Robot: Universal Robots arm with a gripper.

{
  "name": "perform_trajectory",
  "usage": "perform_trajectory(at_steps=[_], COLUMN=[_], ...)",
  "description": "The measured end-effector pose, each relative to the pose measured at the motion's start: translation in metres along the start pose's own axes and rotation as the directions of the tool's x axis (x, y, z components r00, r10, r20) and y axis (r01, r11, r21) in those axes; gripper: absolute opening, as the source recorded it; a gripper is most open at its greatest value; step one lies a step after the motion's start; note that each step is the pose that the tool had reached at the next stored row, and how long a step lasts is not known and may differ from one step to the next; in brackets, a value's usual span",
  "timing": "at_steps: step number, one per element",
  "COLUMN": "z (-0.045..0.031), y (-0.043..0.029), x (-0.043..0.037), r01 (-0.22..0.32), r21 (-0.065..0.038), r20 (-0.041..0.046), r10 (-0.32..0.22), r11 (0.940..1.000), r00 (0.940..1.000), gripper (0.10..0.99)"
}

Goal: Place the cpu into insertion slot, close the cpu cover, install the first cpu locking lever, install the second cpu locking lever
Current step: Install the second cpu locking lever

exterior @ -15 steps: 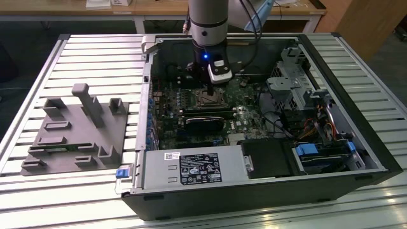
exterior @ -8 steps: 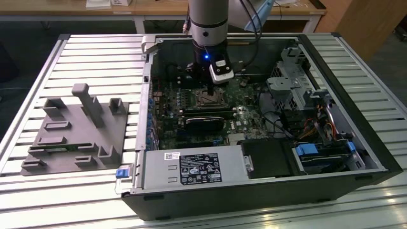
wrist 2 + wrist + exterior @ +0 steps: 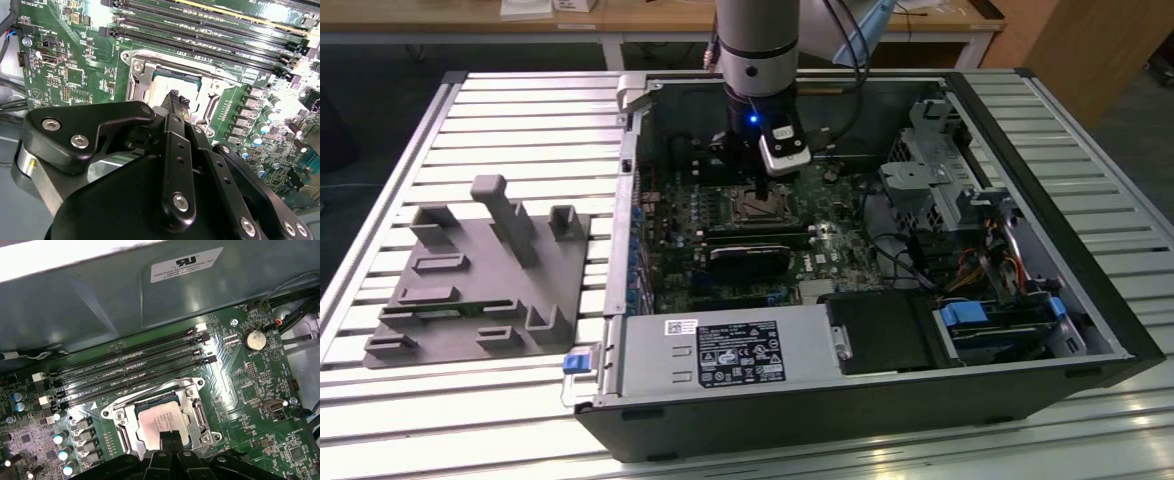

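The gripper (image 3: 178, 100) hangs right over the insertion slot (image 3: 159, 421), its fingertips (image 3: 173, 95) pressed close together with nothing between them. The cpu (image 3: 161, 422) sits in that slot, the cpu cover (image 3: 196, 412) lying down around it, just beside the long memory slots (image 3: 135, 367).

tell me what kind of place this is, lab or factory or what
Probably a robotics lab or test workshop. An open computer case lies on a slatted metal table, a grey fixture block beside it, wooden desks behind. The gripper hangs over the cpu in the insertion slot.
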State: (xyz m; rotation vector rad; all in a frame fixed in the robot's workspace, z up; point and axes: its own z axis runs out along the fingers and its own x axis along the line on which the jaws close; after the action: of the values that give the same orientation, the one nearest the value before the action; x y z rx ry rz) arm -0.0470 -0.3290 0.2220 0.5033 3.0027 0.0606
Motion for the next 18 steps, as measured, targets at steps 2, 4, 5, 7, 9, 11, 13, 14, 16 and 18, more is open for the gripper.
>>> perform_trajectory(at_steps=[2,4,5,7,9,11,13,14,16,18], z=[-0.0008,-0.0025,-0.0036,-0.006,-0.0086,-0.0107,-0.0123,-0.0132,-0.0157,-0.0182], y=[0.0,0.0001,0.0002,0.0003,0.0005,0.0006,0.0007,0.0007,0.0009,0.001], x=[0.0,-0.0002,-0.0003,-0.0005,-0.0007,-0.0009,-0.0011,-0.0012,-0.0014,-0.0016], r01=[0.0,0.0,0.0,0.0,0.0,0.0,0.0,0.0,0.0,0.0], r21=[0.0,0.0,0.0,0.0,0.0,0.0,0.0,0.0,0.0,0.0], r20=[-0.0001,0.0,0.0,0.0,0.0,0.0,-0.0001,0.0,0.0,0.0], r10=[0.0,0.0,0.0,0.0,0.0,0.0,0.0,0.0,0.0,0.0], r11=[1.0,1.0,1.0,1.0,1.0,1.0,1.0,1.0,1.0,1.0], r00=[1.0,1.0,1.0,1.0,1.0,1.0,1.0,1.0,1.0,1.0], gripper=[0.106,0.106,0.106,0.106,0.106,0.106,0.106,0.106,0.106,0.106])
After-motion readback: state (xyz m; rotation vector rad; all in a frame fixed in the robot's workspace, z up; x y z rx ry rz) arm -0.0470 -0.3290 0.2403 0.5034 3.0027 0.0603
